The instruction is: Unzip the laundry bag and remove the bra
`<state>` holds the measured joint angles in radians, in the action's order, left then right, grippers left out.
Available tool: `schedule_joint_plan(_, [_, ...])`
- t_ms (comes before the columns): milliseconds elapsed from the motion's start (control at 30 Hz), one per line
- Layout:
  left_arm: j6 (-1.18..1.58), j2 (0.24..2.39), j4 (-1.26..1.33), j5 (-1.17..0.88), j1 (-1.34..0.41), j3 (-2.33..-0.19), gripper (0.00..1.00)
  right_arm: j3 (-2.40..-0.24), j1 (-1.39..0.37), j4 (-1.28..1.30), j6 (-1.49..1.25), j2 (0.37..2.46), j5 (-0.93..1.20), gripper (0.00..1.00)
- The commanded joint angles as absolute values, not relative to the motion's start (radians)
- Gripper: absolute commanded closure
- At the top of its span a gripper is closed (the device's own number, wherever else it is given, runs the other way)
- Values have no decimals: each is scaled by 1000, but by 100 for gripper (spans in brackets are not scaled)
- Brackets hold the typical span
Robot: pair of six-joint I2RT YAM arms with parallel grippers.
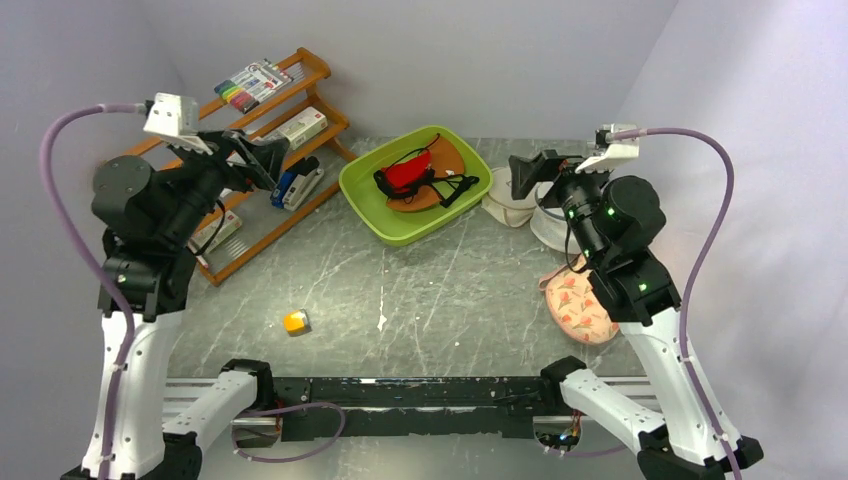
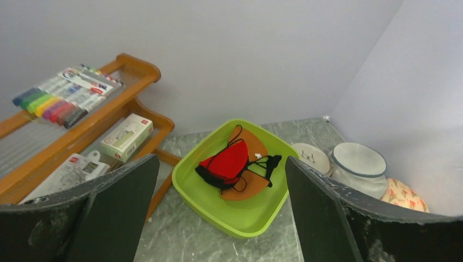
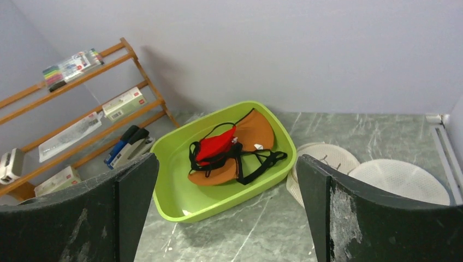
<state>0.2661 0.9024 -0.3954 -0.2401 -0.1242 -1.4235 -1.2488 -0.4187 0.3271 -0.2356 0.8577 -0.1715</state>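
The laundry bag (image 2: 357,164) is a white mesh dome with a dark zipper rim, zipped shut, at the back right of the table. It also shows in the right wrist view (image 3: 401,181) and, mostly hidden under the right arm, in the top view (image 1: 546,230). The bra is not in view. My left gripper (image 1: 265,155) is open and empty, raised high at the left near the shelf, and its wrist view (image 2: 221,164) faces the tray. My right gripper (image 1: 525,172) is open and empty, raised above the laundry bag, with open jaws in its wrist view (image 3: 227,158).
A green tray (image 1: 372,205) at the back middle holds a bright red garment with black straps (image 1: 405,172) on an orange piece. A cream round pouch (image 1: 503,208) lies beside the bag. A peach floral pouch (image 1: 580,305) lies at the right. A wooden shelf (image 1: 300,120) stands back left. A small yellow block (image 1: 296,322) lies near the front.
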Motion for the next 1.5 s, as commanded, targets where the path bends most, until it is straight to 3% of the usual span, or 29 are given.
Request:
schedule_joint_plan(0, [279, 913, -280, -248, -152, -1344, 3, -1238, -450, 370, -282, 881, -289, 0])
schedule_joint_plan(700, [317, 982, 5, -264, -304, -1089, 5, -1103, -528, 279, -298, 1146, -630, 0])
schedule_joint_plan(1133, [310, 1021, 65, -309, -377, -1082, 5, -1251, -131, 255, -405, 1496, -415, 0])
schedule_joint_plan(1467, [280, 1019, 62, -278, -421, -1083, 5, -1338, 69, 271, -420, 1808, -272, 0])
